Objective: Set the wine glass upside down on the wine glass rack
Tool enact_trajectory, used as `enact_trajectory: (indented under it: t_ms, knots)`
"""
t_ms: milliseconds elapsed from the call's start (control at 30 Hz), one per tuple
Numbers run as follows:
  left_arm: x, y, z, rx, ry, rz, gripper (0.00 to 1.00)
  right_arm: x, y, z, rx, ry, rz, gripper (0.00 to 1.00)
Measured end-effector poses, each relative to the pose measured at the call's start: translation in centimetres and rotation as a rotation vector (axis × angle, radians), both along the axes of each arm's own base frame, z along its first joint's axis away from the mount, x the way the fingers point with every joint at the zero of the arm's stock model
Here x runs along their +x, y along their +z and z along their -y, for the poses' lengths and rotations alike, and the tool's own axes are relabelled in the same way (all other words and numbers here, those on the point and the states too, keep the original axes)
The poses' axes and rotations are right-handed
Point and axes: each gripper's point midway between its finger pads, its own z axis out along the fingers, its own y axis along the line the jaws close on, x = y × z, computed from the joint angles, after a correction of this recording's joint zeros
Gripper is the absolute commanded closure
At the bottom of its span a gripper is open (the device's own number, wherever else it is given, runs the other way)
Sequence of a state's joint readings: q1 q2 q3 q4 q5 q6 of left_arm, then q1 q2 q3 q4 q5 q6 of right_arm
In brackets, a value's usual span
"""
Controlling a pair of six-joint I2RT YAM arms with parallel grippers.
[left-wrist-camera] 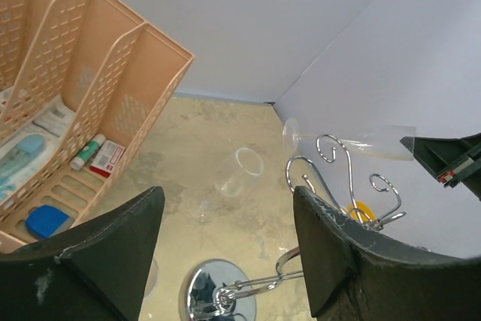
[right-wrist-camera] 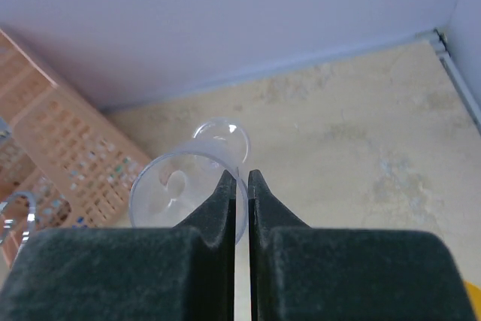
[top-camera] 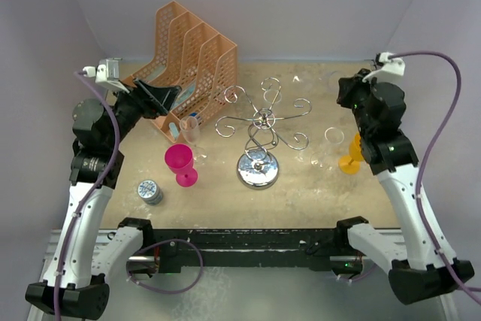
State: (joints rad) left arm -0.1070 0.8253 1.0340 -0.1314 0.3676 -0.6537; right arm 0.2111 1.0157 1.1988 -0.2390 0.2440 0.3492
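Observation:
The silver wire rack (top-camera: 258,122) stands mid-table on its round chrome base (top-camera: 258,171); its loops show in the left wrist view (left-wrist-camera: 331,163). My right gripper (top-camera: 346,86) is shut on the rim of a clear wine glass (right-wrist-camera: 188,189). It holds the glass on its side in the air behind and to the right of the rack, foot (right-wrist-camera: 222,137) pointing away. The left wrist view shows this glass (left-wrist-camera: 353,140) level above the loops. My left gripper (top-camera: 154,99) is open and empty (left-wrist-camera: 229,201), raised left of the rack.
An orange mesh organiser (top-camera: 188,50) stands at the back left. A pink wine glass (top-camera: 180,163), a small clear glass (top-camera: 189,127) and a metal tin (top-camera: 149,191) are left of the rack. Another clear glass (top-camera: 329,144) and a yellow glass (top-camera: 352,157) are on the right.

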Motion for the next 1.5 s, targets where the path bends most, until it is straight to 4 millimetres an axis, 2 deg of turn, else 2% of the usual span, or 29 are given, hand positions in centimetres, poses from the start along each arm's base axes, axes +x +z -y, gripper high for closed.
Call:
enact_trajectory:
  t_ms: [267,433,533,667,700,767,867,933,1033,1133,1333,1500]
  knots:
    - [1.1,1.4,1.5,-0.121,-0.075,-0.002,0.33,-2.8,6.6,0.2,0.114,0.012,0.345,1.0]
    - [3.0,2.0,3.1,-0.245,-0.134,-0.032,0.33,-4.3,10.2,-1.4,0.155,0.125,0.517,1.0]
    - [4.2,1.3,6.0,-0.316,-0.202,-0.093,0.35,-5.7,11.7,-3.0,0.181,0.229,0.617,1.0]
    - [4.9,0.6,12.1,-0.36,-0.333,-0.186,0.36,-6.9,13.2,-4.5,0.221,0.331,0.702,1.0]
    - [4.9,0.6,13.1,-0.365,-0.351,-0.196,0.36,-7.2,13.6,-4.9,0.233,0.355,0.721,1.0]
    - [5.1,1.4,14.2,-0.392,-0.364,-0.198,0.36,-7.6,14.2,-5.3,0.252,0.386,0.745,1.0]
    - [5.3,3.5,14.2,-0.451,-0.35,-0.156,0.37,-8.3,15.1,-5.9,0.276,0.429,0.784,1.0]
    - [5.2,5.6,14.1,-0.511,-0.345,-0.107,0.37,-8.7,15.7,-6.3,0.288,0.458,0.805,1.0]
    - [4.5,7.9,14.3,-0.59,-0.36,-0.058,0.37,-8.9,16.1,-6.8,0.301,0.492,0.823,1.0]
    - [3.5,9.1,15.3,-0.646,-0.38,-0.038,0.37,-8.8,16.3,-7.2,0.314,0.519,0.832,1.0]
    - [1.5,10.3,18.3,-0.734,-0.422,-0.041,0.37,-7.7,15.6,-8.3,0.339,0.568,0.807,1.0]
    - [1.8,9.8,19.6,-0.777,-0.383,-0.057,0.38,-7.3,14.8,-9.1,0.342,0.609,0.771,1.0]
